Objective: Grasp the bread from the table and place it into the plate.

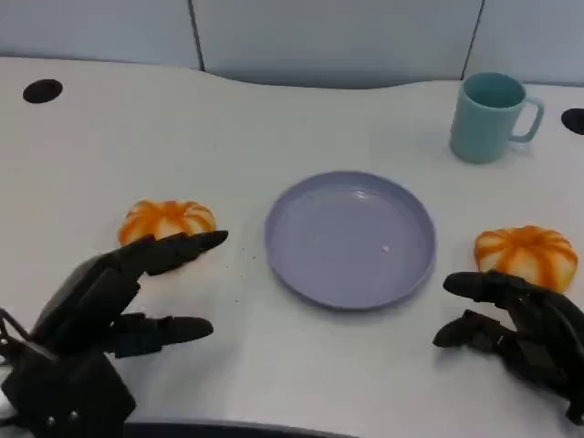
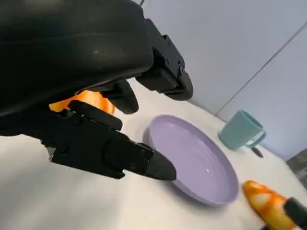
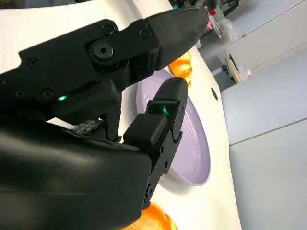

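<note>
Nearest the robot, the left hand [image 1: 109, 301] is seen raised above the white table [image 1: 109, 137], fingers spread apart and holding nothing; its upper fingers reach toward the left bread [image 1: 166, 219] and overlap the bun's near edge in the head view, though contact cannot be confirmed. In the left wrist view the same bun is glimpsed behind the fingers, not enclosed by them.

The right hand [image 1: 516, 324] is also held apart-fingered and without a load, just in front of the right bread [image 1: 527, 254], which lies on the table beside the plate's right rim.

Between the two buns the lavender plate [image 1: 301, 274] is noted: nothing lies in it apart from a small pale speck near its middle.

Farther back, a teal mug [image 1: 491, 117] stands upright with its handle turned to the right, well apart from the plate. Two dark round holes are seen at the table's far corners.

Progress judged: no grasp made, both buns on the table. Left to do: closing on a bun, lifting, carrying over the rim, release into the plate
</note>
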